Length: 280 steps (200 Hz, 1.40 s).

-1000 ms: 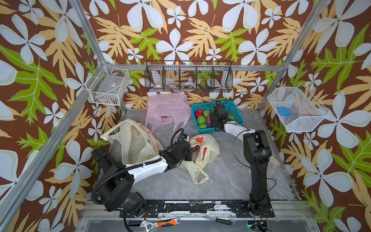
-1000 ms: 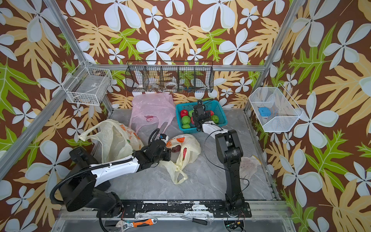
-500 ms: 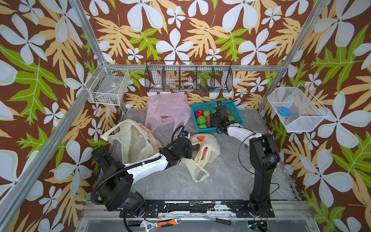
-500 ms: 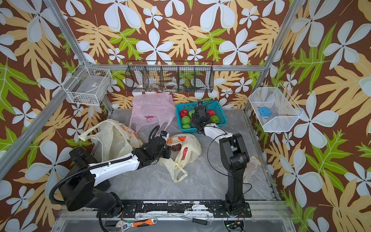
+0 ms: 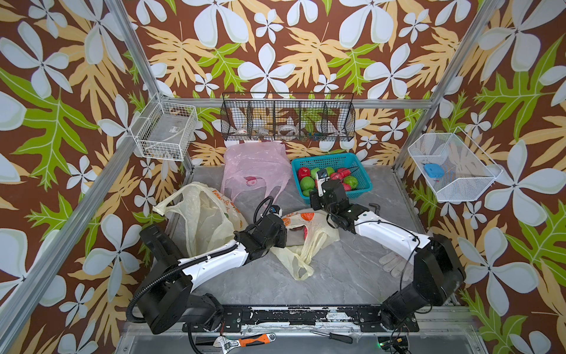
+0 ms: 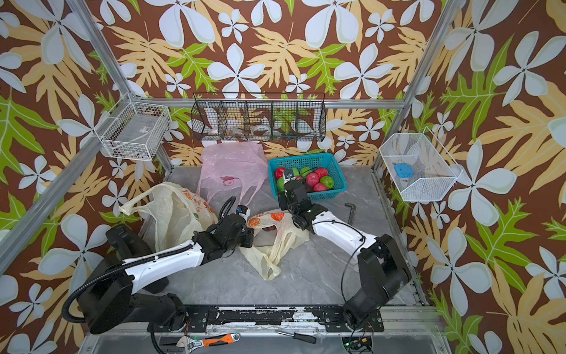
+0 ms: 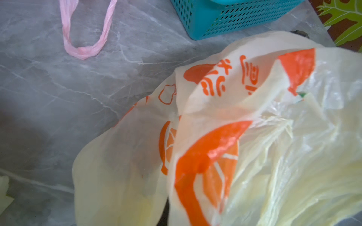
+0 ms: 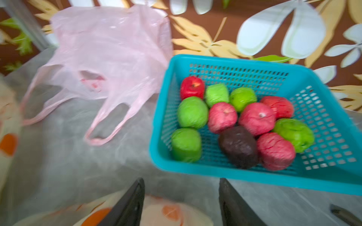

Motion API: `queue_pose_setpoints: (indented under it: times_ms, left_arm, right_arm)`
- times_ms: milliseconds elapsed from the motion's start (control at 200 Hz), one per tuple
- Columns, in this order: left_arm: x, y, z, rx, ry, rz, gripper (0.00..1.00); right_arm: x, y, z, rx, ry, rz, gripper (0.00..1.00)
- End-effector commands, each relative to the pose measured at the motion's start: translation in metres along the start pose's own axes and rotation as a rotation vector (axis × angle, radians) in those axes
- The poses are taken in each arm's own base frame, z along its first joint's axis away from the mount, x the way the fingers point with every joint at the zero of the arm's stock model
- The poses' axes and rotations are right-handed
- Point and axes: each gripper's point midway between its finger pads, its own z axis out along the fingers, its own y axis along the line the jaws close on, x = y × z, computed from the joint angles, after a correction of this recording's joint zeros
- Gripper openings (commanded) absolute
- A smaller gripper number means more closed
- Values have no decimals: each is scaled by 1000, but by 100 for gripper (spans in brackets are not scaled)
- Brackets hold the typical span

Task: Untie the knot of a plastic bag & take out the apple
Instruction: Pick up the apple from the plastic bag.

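**Task item.** The printed bag (image 5: 318, 233), cream with orange markings, lies near the middle of the table (image 5: 337, 275). Its handles (image 5: 298, 265) trail toward the near edge. The mouth gapes toward the left pincer (image 5: 284, 236). A red object (image 5: 305, 234) shows inside the mouth in a top view. It is mostly covered by film, and it cannot be confirmed as the apple.

**Left pincer.** It is closed and sits against the bag's rim. Its fingertips are hidden in both top views. In the left wrist view the bag film fills the lower right of the frame and covers them. Whether any film is clamped cannot be told.

**Right pincer.** The right pincer (image 8: 181, 203) stands partly apart with nothing between its fingers (image 8: 129, 205). It hangs above the far side of the printed bag, just short of the teal basket (image 8: 235, 62). The wrist view is blurred, and both fingers are cut off by the frame edge.

**Surroundings.**
- The basket stands by the table's far edge, toward the right corner. It holds red and green fruit and one dark piece (image 8: 239, 146). In both top views the right wrist hides part of the contents.
- A pink bag (image 5: 254, 165) lies at the far edge.
- A second cream bag (image 5: 199, 214) lies along the left edge.
- A glove (image 5: 395, 263) lies near the right edge, partly hidden behind the right arm.
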Motion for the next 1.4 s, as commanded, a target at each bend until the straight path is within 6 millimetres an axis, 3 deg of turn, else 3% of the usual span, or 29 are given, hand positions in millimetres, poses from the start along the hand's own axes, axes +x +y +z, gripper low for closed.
queue_pose_setpoints:
  times_ms: [0, 95, 205, 335, 455, 616, 731, 841, 1196, 1396]
  left_arm:
    - [1, 2, 0, 0, -7, -5, 0]
    - [3, 7, 1, 0, -15, -12, 0]
    - [0, 8, 0, 32, -21, -32, 0]
    - [-12, 5, -9, 47, -50, -15, 0]
    - [-26, 1, -19, 54, -85, 5, 0]
    - [-41, 6, -26, 28, -96, 1, 0]
    - [-42, 21, -17, 65, -46, -68, 0]
    - [-46, 22, -10, 142, -15, -108, 0]
    - [-66, 9, -8, 208, 7, -70, 0]
    - [-62, 3, -5, 262, 68, -92, 0]
  right_arm:
    - [32, 52, -21, -121, 41, -30, 53]
    - [57, 101, -40, -229, 36, -54, 44]
    - [81, 135, -45, -319, 61, -32, 34]
    - [101, 134, -30, -296, 84, -8, 25]
    - [104, 131, -22, -286, 59, 7, 23]
    - [113, 122, -3, -318, 51, 103, 39]
    - [110, 124, 10, -326, 43, 124, 51]
    - [112, 130, 22, -330, 45, 98, 63]
    - [108, 148, 54, -338, 45, 40, 76]
    - [106, 158, 83, -319, 42, 14, 82]
